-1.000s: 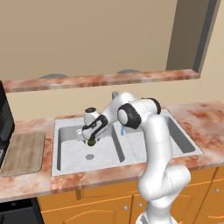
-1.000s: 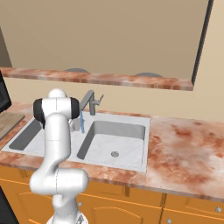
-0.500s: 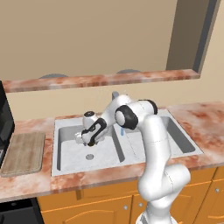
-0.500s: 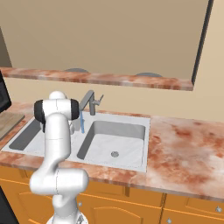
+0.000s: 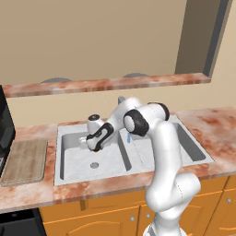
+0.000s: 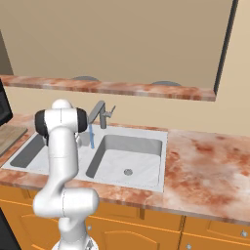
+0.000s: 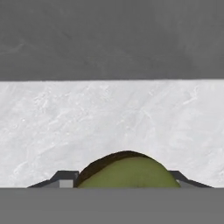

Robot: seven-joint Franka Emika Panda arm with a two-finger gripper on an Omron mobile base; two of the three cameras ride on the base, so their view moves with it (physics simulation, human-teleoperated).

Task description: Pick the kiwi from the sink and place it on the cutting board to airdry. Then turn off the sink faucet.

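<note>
— Left base view: where is the gripper (image 5: 88, 144)?

— Low in the left basin of the sink (image 5: 69, 175), near its back wall. Its fingers are hard to make out from here.

— Right base view?

— The faucet (image 6: 101, 114) runs a thin stream into the sink.

— Hand view?

— The kiwi (image 7: 127, 172) sits between the two fingertips (image 7: 64, 178), both seemingly pressed against its sides, above the basin floor.
</note>
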